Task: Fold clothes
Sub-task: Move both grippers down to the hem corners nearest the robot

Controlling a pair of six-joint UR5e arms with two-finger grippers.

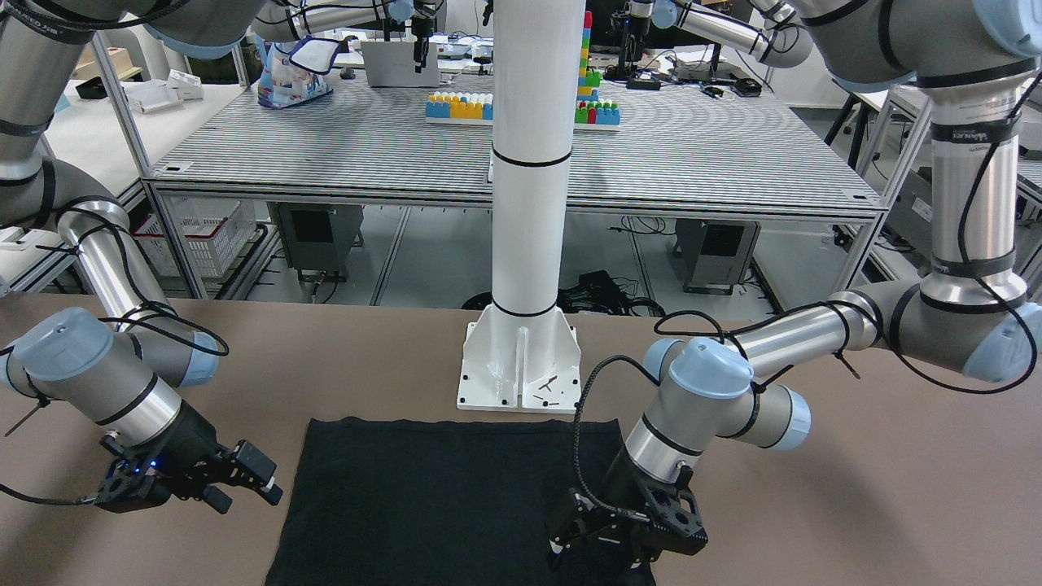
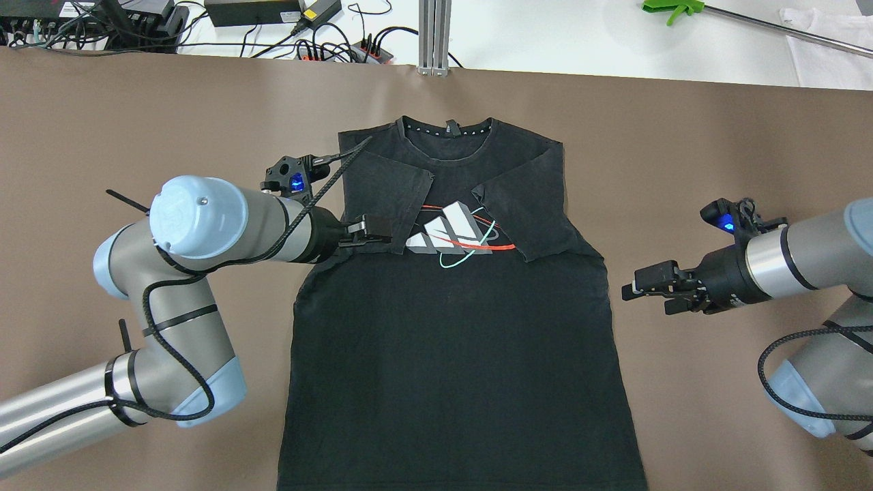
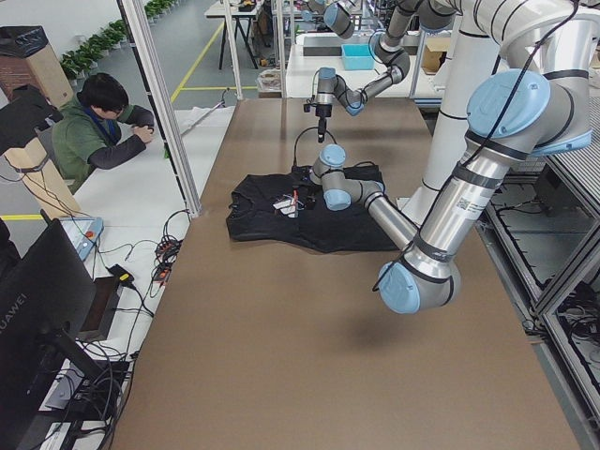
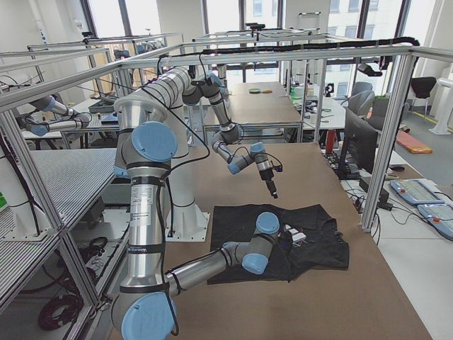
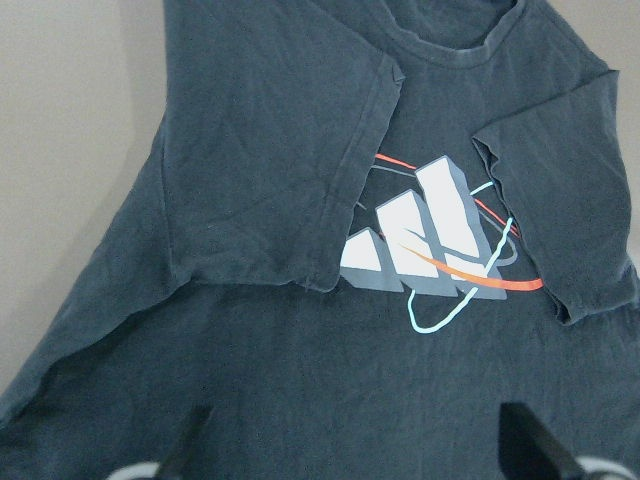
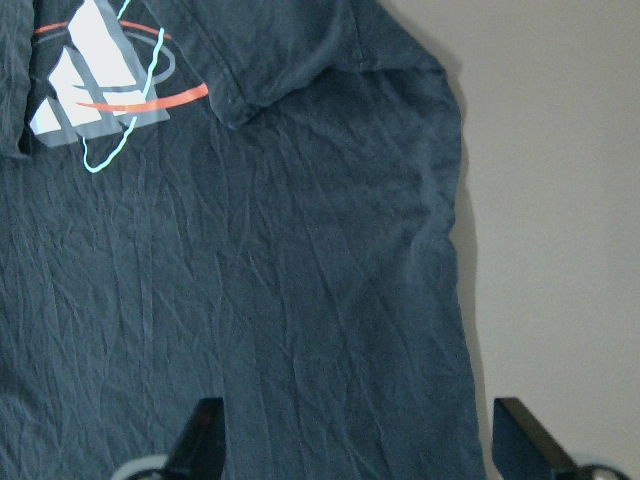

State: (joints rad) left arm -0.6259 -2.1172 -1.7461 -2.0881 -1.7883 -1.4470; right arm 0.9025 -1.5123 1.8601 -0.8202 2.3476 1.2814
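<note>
Black soft fabric T-shirt [image 2: 450, 354] with a white, red and teal chest print [image 2: 453, 235] is lying flat and front up on the brown matte counter [image 2: 136, 109]. It is sitting directly beneath the left end effector [image 2: 374, 230] and just inward of the right end effector [image 2: 641, 288]. Both short sleeves are lying turned in over the chest. The left sleeve [image 2: 385, 191] is resting just ahead of the left end effector, and the right sleeve [image 2: 528, 211] is lying across the print from it. The body is therefore reading as a narrowed oblong, probably made ready for lengthwise folds.

The left end effector is hovering low by the folded sleeve's lower hem, fingers spread and gripping nothing. The right end effector is hanging beside the cloth, also spread and empty, likely keeping off the fabric so as not to drag it. In its wrist view the slightly rippled side edge [image 6: 445, 250] is running down between its two fingertips, offering an easy line to pinch.

Bare counter is stretching wide outward of each end effector. Behind both of them, the white pillar's bolted base [image 1: 521, 374] is standing just beside the bottom hem [image 1: 456, 422], so room is tightest there. Ahead, past the collar [image 2: 447, 136], a narrow strip of counter is leaving little space for folding forward
</note>
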